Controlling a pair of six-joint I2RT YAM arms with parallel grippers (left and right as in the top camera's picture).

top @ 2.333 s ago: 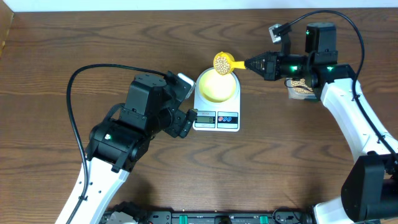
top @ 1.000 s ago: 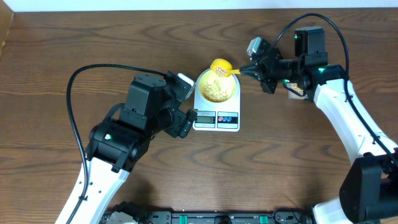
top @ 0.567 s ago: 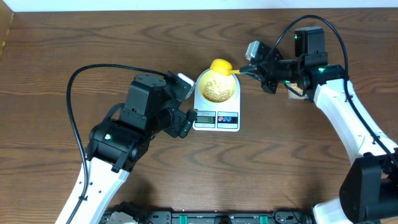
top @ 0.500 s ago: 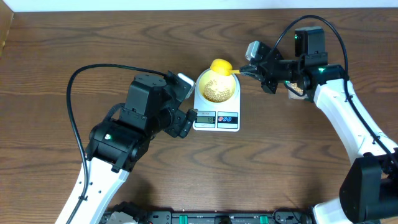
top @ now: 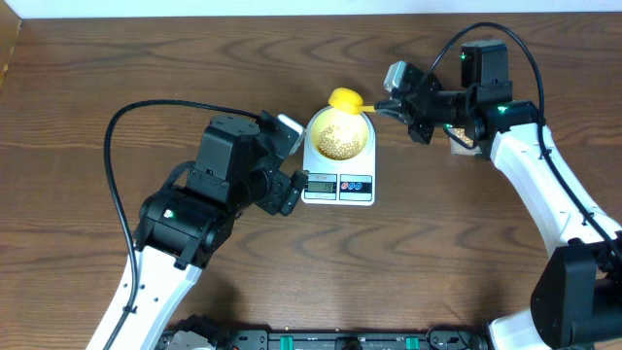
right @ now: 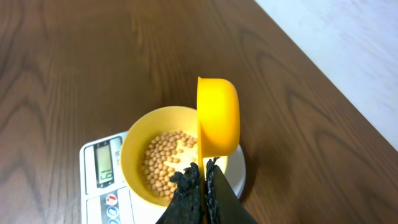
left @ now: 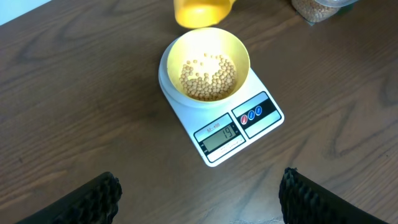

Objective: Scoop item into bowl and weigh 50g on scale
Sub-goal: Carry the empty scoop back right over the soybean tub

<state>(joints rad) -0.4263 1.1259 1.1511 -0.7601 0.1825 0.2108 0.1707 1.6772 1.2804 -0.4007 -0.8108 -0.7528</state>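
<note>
Beans [right: 163,158] in bowl [right: 134,163] near right fingers [right: 185,186]

Beans [left: 208,76] in bowl [left: 181,51] on scale [left: 185,114], scoop [top: 344,99] above its far rim, tub [left: 317,7] further right

Robotics lab, wooden table [top: 97,58], robot arms [top: 185,209], scale [top: 339,185]

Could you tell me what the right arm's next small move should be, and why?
Probably roll the bright yellow plastic scoop upright and carry it to the clear plastic tub for more. The right gripper holds it tipped over the small pale yellow bowl, whose round tan beans only cover its bottom; the flat white scale seems to read 19.
</note>
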